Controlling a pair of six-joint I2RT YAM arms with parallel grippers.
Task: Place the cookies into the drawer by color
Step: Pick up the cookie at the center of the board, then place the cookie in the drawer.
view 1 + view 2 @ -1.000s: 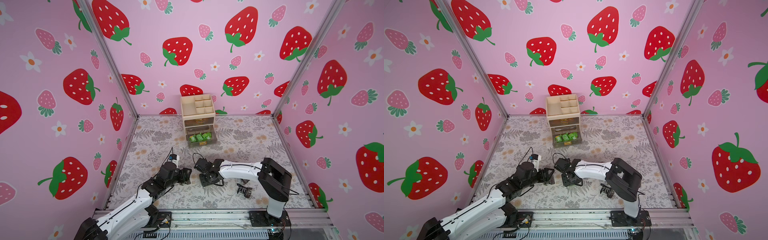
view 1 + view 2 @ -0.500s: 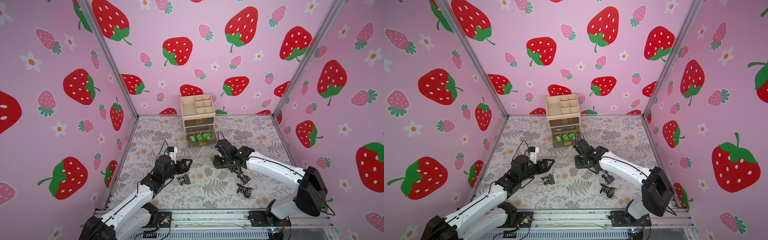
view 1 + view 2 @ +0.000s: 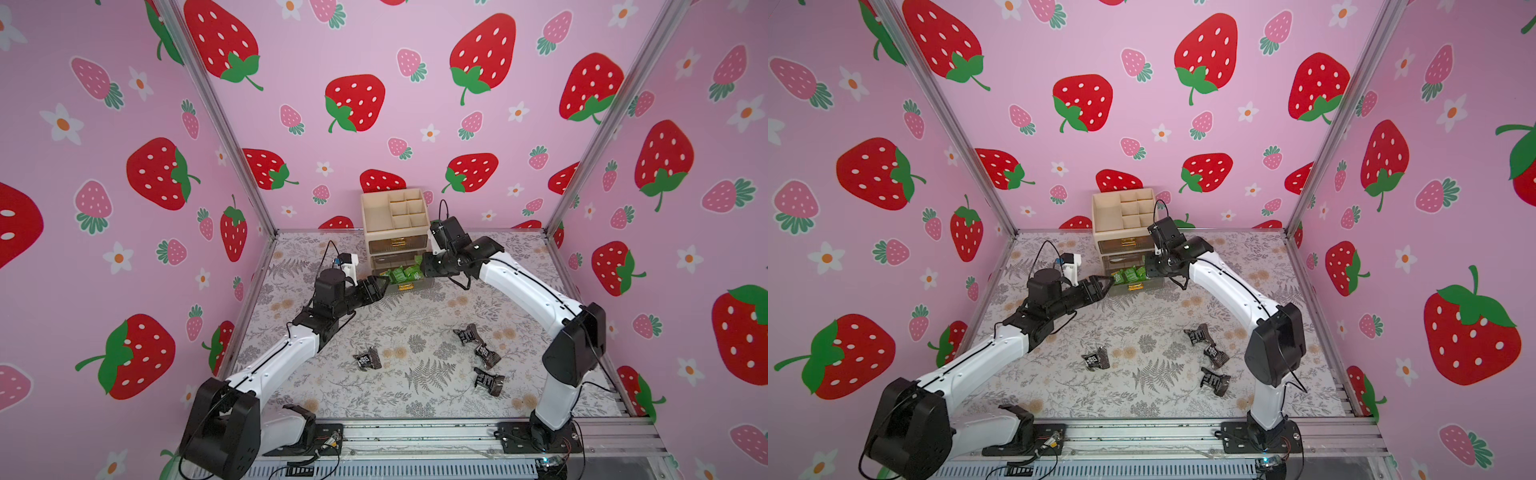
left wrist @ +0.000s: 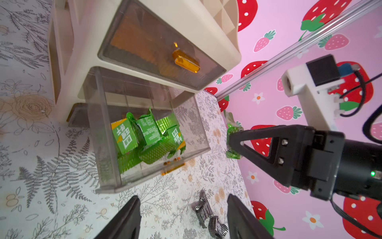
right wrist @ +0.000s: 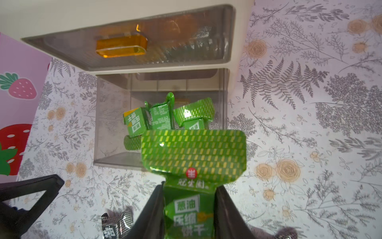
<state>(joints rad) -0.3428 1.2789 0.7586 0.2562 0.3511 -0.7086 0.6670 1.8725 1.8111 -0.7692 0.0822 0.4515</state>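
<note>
The beige drawer stands at the back wall, a lower drawer pulled out and holding several green cookies. My right gripper is shut on a green cookie just over the pulled-out drawer's right edge. My left gripper hangs open and empty at that drawer's front left corner. Several black cookies lie on the table nearer the front.
The closed top drawer shows orange shapes through its smoky front. Pink strawberry walls close in the back and both sides. The floral table mat stretches between the black cookies and the metal rail at the front.
My right arm has swung from the table's front middle up to the open drawer with the green cookie. The left arm has reached back toward the drawer's front left.
</note>
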